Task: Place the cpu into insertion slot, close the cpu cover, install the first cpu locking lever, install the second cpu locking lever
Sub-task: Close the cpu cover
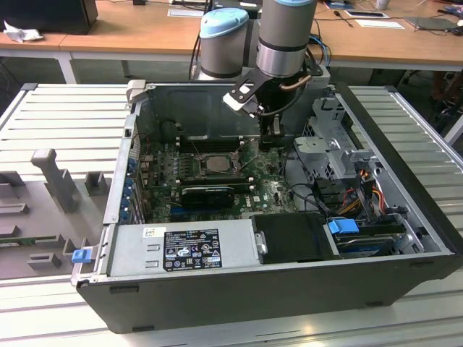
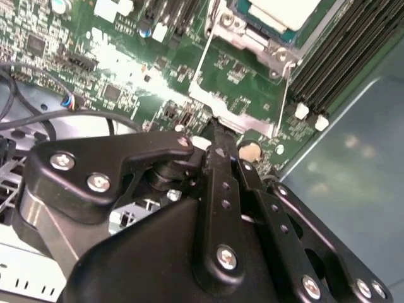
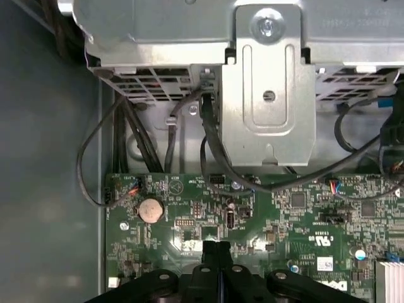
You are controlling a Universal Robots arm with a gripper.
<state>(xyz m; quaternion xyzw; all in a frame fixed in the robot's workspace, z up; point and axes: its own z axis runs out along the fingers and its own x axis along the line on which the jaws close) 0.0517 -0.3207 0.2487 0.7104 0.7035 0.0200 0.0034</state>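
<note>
While the arm (image 1: 286, 36) is hanging over the open computer case (image 1: 239, 289), the gripper (image 1: 270, 143) is poising low above the green motherboard (image 1: 268, 189), to the exterior view's right of the insertion slot (image 1: 196, 162). In the first wrist view its fingers (image 3: 210, 252) are pressing together with nothing showing between them. The cpu (image 2: 278, 11) is sitting in the slot, and the cpu cover (image 2: 243, 36) is lying flat around it. A coin battery (image 2: 250, 150) is sitting just beside the fingertips.
</note>
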